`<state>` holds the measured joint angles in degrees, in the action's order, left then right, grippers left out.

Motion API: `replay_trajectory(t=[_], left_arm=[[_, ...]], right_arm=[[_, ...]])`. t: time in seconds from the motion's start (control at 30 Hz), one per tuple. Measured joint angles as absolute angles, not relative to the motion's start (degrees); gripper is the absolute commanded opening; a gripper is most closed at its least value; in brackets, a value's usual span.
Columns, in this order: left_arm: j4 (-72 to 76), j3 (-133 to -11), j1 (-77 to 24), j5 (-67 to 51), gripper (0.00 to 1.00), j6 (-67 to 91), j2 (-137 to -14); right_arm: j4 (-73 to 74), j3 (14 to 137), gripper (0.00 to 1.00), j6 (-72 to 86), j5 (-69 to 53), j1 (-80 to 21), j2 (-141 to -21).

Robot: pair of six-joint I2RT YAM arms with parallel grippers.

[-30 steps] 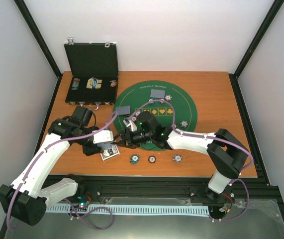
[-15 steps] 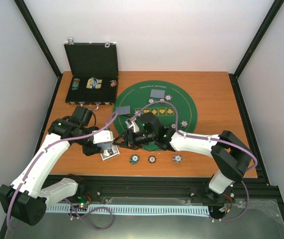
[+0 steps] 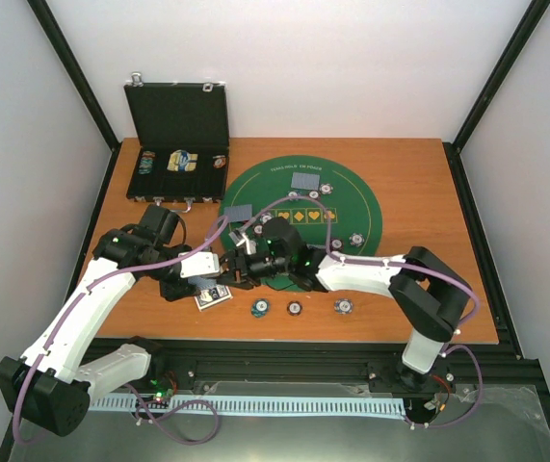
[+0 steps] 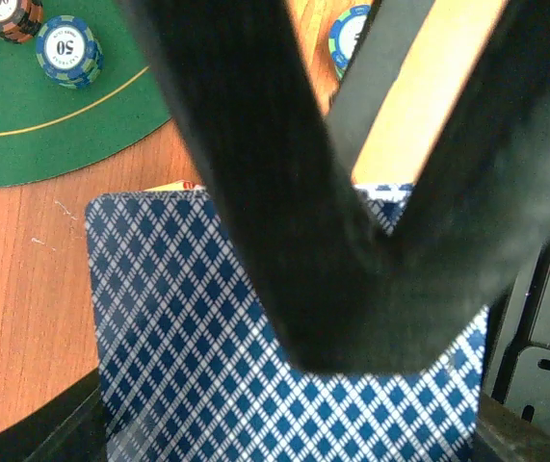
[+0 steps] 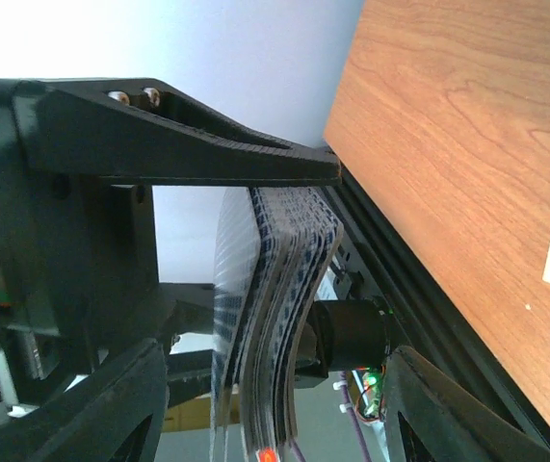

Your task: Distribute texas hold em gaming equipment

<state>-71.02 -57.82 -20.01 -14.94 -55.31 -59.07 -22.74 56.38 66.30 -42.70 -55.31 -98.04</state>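
— What sits nearest the arms?

— Three poker chips in a row on the bare counter [image 3: 419, 192], just off the near edge of the green felt mat [image 3: 361, 202]: a left chip [image 3: 259, 308], a middle chip [image 3: 295, 308] and a right chip [image 3: 344, 306].

— And the deck?

— Off the mat's near-left edge, just left of that row. The left jaws are clenched on the deck of cards [image 4: 159, 337], its blue diamond backs turned to the left wrist camera.

— The right jaws?

— They reach in from the mat's side and straddle the same deck. One dark finger [image 4: 284, 241] lies across the top card's back. The right wrist view shows the cards bowed between the two fingers, but I cannot tell whether they are pinched or merely bracketed.

— Farther out?

— On the mat's right part sits a lone chip [image 3: 355, 239]. At its left edge lies a face-down card [image 3: 239, 213]. On its far part lies a second face-down card [image 3: 305, 180], with another chip [image 3: 325, 190] just beside it.

— Past the mat?

— A black case [image 3: 178, 115] off its far-left side, lid raised. There are small pieces in its tray, too small to name.
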Motion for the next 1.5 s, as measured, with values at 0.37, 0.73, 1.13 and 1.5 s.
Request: replay_trajectory(t=[0.37,0.73,1.13,1.5], left_arm=[[-71.09,-58.26,-20.01,-14.96,0.18,-55.31,-59.07],[-71.2,-58.48,-20.01,-14.63,0.18,-55.33,-59.02],[-70.96,-58.48,-20.01,-14.83,0.18,-55.33,-59.02],[-71.0,-58.48,-20.01,-14.66,0.18,-55.33,-59.0]], right_arm=[[-30.98,60.75,0.61,71.77,-44.97,-57.58,-106.19],[-35.0,62.7,0.53,73.78,-46.39,-57.19,-110.85],[-34.72,56.84,0.37,71.64,-47.13,-54.0,-104.99],[-27.77,55.48,0.12,68.1,-45.63,-52.75,-98.96]])
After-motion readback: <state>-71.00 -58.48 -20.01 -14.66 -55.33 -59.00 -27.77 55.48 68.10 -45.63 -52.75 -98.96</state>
